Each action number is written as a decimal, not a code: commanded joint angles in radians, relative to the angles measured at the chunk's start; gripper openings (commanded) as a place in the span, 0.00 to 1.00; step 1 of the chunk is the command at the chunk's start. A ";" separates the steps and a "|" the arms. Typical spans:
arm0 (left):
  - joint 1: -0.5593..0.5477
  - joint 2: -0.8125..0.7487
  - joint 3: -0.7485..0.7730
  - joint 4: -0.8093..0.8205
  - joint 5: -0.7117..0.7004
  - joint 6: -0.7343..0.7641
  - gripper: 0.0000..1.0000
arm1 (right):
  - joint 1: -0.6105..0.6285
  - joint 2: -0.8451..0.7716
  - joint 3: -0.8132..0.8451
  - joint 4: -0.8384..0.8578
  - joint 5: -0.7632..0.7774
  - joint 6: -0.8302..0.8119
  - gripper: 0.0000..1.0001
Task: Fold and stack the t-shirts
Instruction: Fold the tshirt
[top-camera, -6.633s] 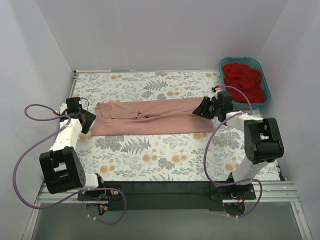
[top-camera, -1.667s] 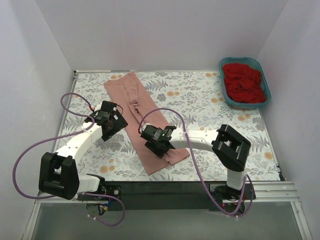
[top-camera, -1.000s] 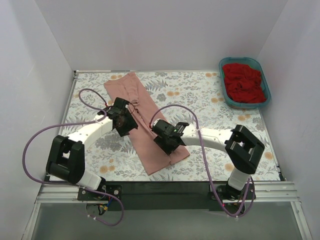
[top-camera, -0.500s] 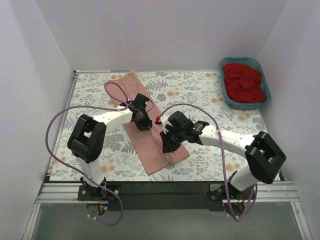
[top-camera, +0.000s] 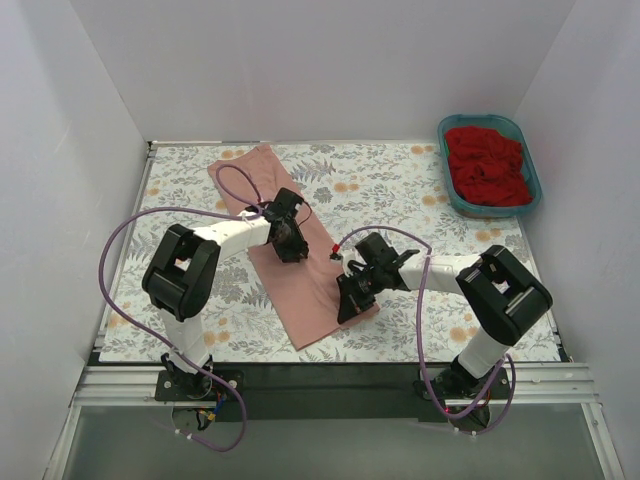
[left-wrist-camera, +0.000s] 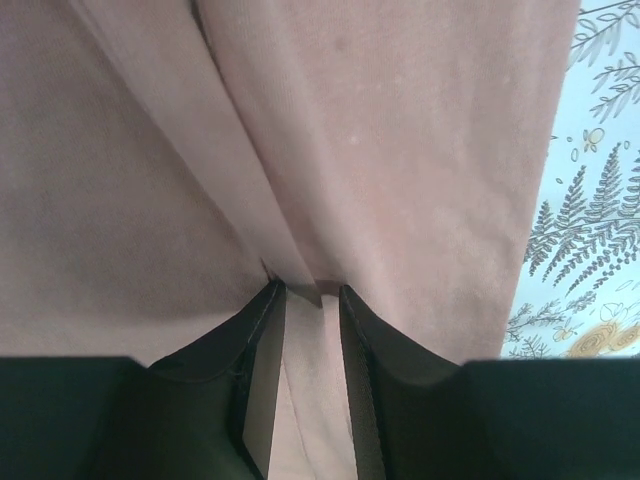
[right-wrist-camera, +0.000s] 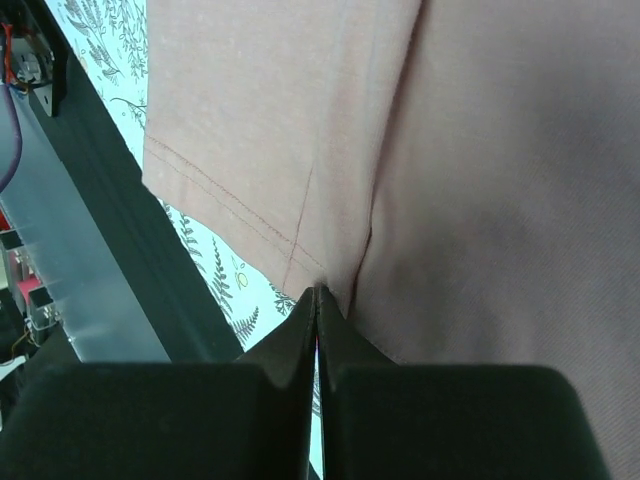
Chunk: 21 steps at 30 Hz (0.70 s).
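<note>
Beneath the left gripper (top-camera: 290, 243) and the right gripper (top-camera: 347, 303) lies the pink t-shirt (top-camera: 305, 290), folded long; a second ago their jaws stood wider, now only the right one pinches its cloth.

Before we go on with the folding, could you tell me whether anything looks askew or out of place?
The pink t-shirt lies slanted across the floral cloth, not square to it; the red t-shirt sits crumpled in the teal tub.
</note>
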 joint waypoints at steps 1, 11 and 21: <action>-0.004 -0.013 0.046 -0.005 0.000 0.025 0.31 | 0.003 -0.003 -0.008 0.033 -0.043 0.007 0.01; 0.005 -0.120 0.245 -0.088 -0.289 0.092 0.48 | 0.004 -0.213 0.102 -0.155 0.168 -0.035 0.14; 0.158 0.029 0.331 -0.145 -0.349 0.036 0.45 | 0.004 -0.299 0.110 -0.225 0.340 -0.045 0.24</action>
